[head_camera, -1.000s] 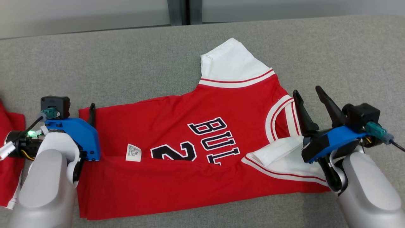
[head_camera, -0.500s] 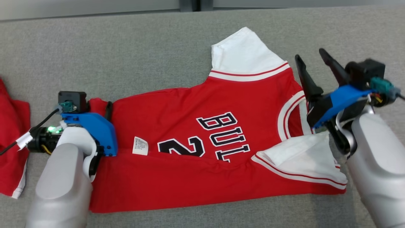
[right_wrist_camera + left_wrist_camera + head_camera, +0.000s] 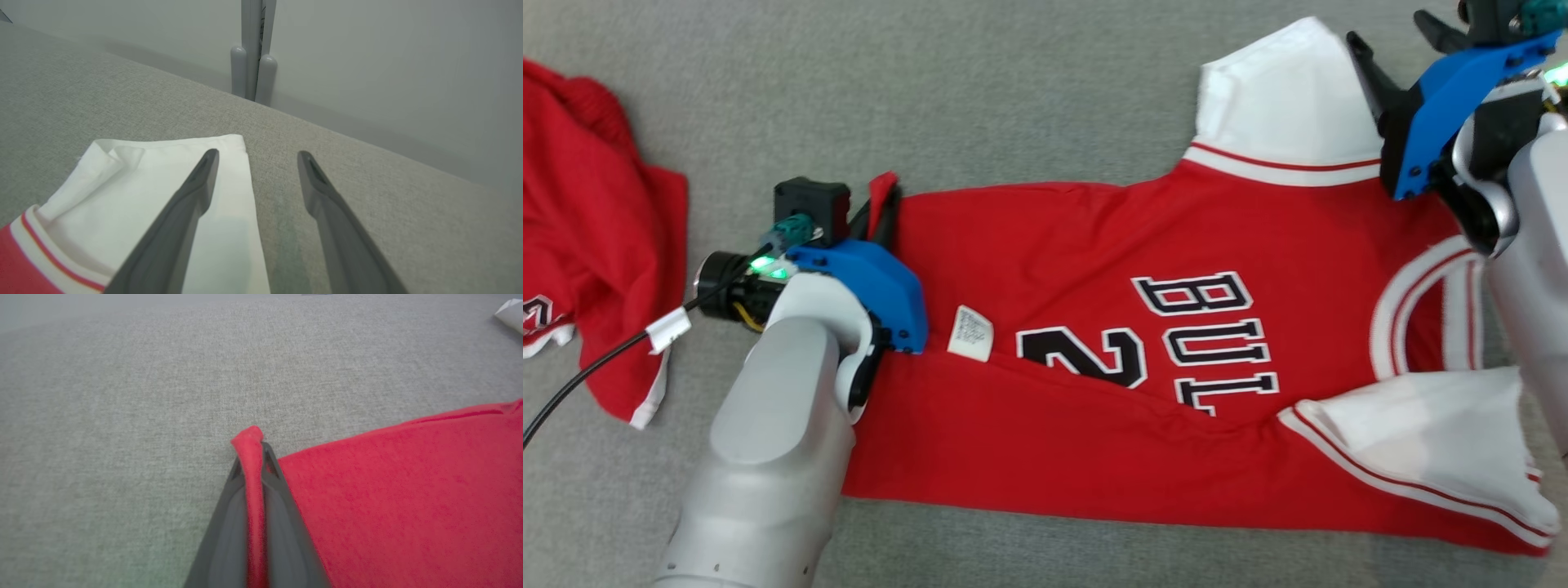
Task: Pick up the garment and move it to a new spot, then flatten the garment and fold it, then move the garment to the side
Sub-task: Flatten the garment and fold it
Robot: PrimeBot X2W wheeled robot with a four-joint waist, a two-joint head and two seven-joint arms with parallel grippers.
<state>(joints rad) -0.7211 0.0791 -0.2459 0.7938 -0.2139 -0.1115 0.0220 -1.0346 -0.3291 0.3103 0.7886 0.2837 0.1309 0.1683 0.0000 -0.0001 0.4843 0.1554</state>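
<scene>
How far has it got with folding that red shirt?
Done: the red jersey lies spread on the grey surface, its near long side already folded over the lettering. In hand: the left hand is shut on a hem corner, and the right hand hangs open at the far white sleeve. Left: the remaining folds, then moving it aside.

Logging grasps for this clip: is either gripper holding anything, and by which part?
The left gripper is shut on the red jersey, pinching its far hem corner. The right gripper is open at the white sleeve's edge, holding nothing.
</scene>
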